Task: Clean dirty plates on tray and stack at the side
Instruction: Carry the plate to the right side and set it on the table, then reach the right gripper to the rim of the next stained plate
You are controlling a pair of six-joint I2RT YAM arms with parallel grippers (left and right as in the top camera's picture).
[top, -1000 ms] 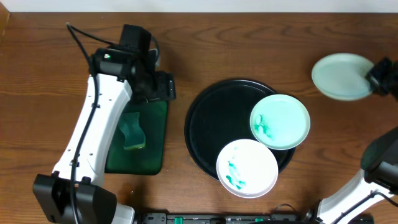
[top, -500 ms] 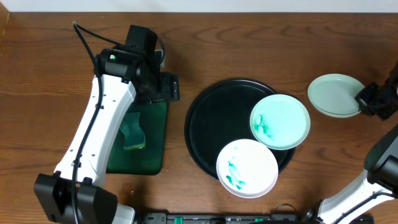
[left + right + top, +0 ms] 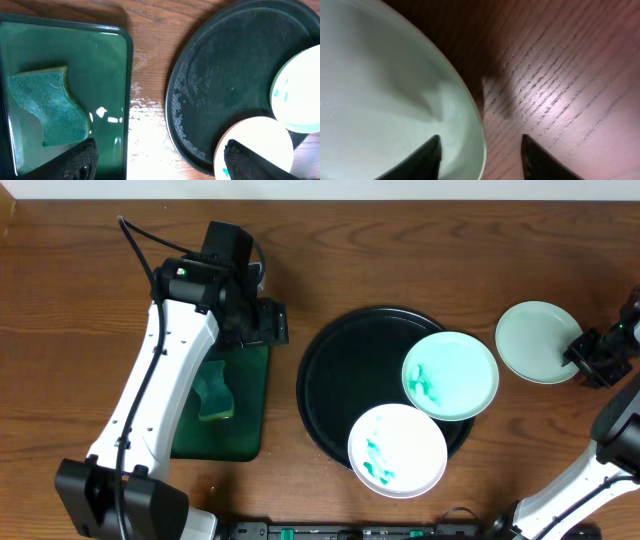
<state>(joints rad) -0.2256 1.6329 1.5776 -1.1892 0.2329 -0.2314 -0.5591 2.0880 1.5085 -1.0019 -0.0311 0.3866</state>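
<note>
- The right gripper (image 3: 590, 358) sits at the table's (image 3: 80, 280) right edge, and the frame cuts off most of its arm.
- Its fingers stand apart astride the right rim of the pale plate (image 3: 535, 340), one over the plate and one over bare wood. Wood shows between the rim and the outer finger, so we see nothing pinched.
- That plate lies on the wood, well right of the black tray (image 3: 340, 380). The wrist view catches only part of it.
- The far smeared plate (image 3: 450, 375) lies in the tray's right half.
- The near smeared plate (image 3: 397, 448) hangs over the tray's near rim.
- Their edges meet, and we cannot tell which overlaps which.
- The left gripper (image 3: 262, 320) hangs wide open and empty above the green tray (image 3: 240, 430), whose far end the arm hides.
- A sponge (image 3: 213, 392) lies in it.
</note>
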